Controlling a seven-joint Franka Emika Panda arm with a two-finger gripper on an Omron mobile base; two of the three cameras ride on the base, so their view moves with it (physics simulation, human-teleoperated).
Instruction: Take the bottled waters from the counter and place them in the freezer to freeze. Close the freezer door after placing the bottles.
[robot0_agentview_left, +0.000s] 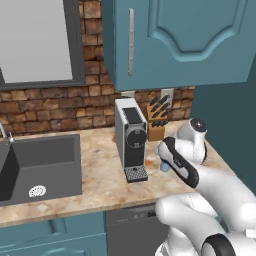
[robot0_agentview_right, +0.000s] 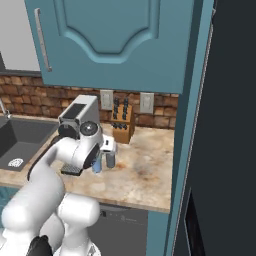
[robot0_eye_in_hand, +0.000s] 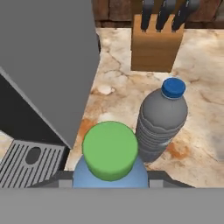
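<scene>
The gripper (robot0_eye_in_hand: 110, 183) pinches the blue bottle (robot0_eye_in_hand: 109, 164) on the counter (robot0_eye_in_hand: 201, 131) beside the coffee machine (robot0_eye_in_hand: 48, 65). The grey bottle (robot0_eye_in_hand: 161, 120) stands just beside it, so lift straight up to avoid knocking it over.

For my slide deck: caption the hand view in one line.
Gripper shut on green-capped blue bottle, grey bottle beside it, knife block behind.

To my left stands a grey coffee machine (robot0_agentview_left: 132, 137) with its ribbed drip tray (robot0_eye_in_hand: 27, 160) at the front. Behind it against the brick backsplash (robot0_agentview_left: 55, 105) sits a wooden knife block (robot0_eye_in_hand: 156, 43) holding dark-handled knives. A window (robot0_agentview_left: 37, 42) hangs above the basin side.
</scene>
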